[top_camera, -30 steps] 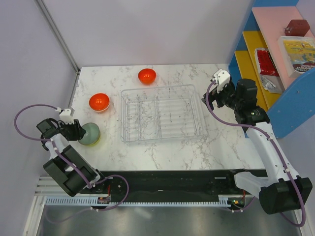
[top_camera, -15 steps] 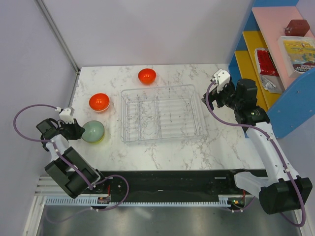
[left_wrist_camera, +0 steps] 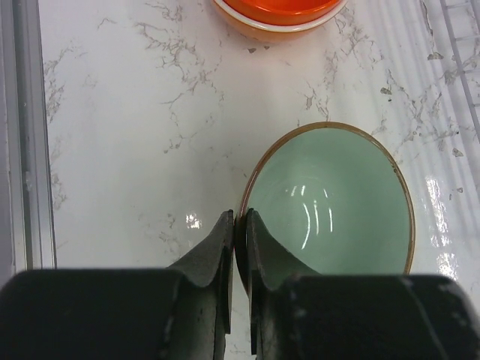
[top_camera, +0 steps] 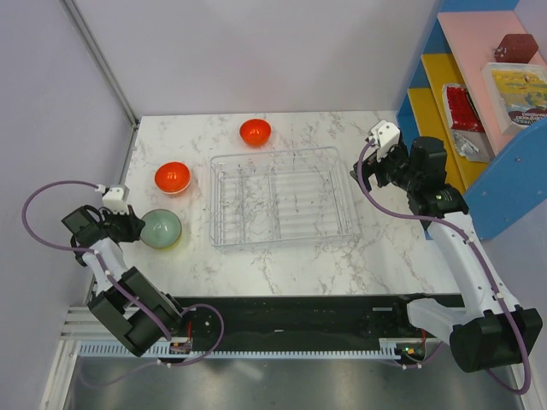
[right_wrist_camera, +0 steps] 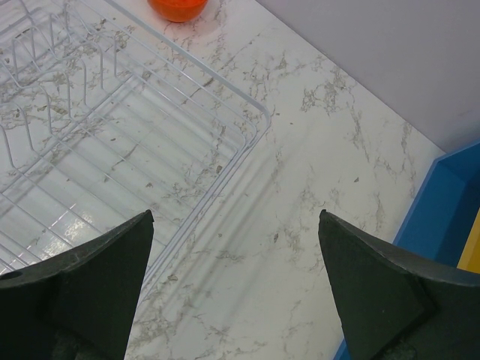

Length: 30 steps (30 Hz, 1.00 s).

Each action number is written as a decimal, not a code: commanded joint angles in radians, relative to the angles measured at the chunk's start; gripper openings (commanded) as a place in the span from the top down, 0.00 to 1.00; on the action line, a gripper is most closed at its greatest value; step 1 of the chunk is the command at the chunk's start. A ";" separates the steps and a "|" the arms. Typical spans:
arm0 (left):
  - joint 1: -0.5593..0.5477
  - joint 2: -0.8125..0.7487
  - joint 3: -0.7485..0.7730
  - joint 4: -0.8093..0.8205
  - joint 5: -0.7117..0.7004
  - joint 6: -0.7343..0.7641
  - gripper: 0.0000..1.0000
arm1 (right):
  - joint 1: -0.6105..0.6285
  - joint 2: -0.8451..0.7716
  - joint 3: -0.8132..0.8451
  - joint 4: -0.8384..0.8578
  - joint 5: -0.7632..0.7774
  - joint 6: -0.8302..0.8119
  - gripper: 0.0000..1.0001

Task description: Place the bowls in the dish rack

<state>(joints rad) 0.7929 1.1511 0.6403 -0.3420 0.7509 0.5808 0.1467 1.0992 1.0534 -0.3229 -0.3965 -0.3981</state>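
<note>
Orange bowls (top_camera: 172, 177) (top_camera: 255, 131): 2. Green bowl (left_wrist_camera: 330, 202): 1, glossy, brown-rimmed, left of rack, rim pinched by left end effector (left_wrist_camera: 238, 217). Rack (top_camera: 282, 242): 1, clear, ribbed, mid-surface (top_camera: 342, 256). Right end effector (right_wrist_camera: 234, 216): spread.

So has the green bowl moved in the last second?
Yes. The green bowl, gripped at its rim by the left pincer, has shifted slightly right, toward the dish rack.

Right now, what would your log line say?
left fingers: shut on green bowl | right fingers: open | dish rack: empty | orange bowls: on table
</note>
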 commanded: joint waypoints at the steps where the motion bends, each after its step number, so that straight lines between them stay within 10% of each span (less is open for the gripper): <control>1: 0.005 -0.070 -0.007 -0.003 0.024 -0.016 0.98 | 0.004 -0.004 0.002 0.012 -0.031 -0.010 0.02; 22: 0.005 -0.186 0.259 -0.158 0.223 -0.127 0.98 | 0.005 -0.006 0.011 0.013 -0.093 0.030 0.02; 30: -0.136 -0.153 0.369 -0.141 0.354 -0.206 0.98 | 0.019 0.065 0.066 0.096 -0.281 0.278 0.02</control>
<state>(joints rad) 0.7525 0.9939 0.9112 -0.5289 1.0012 0.4656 0.1539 1.1248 1.0573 -0.3035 -0.5411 -0.2695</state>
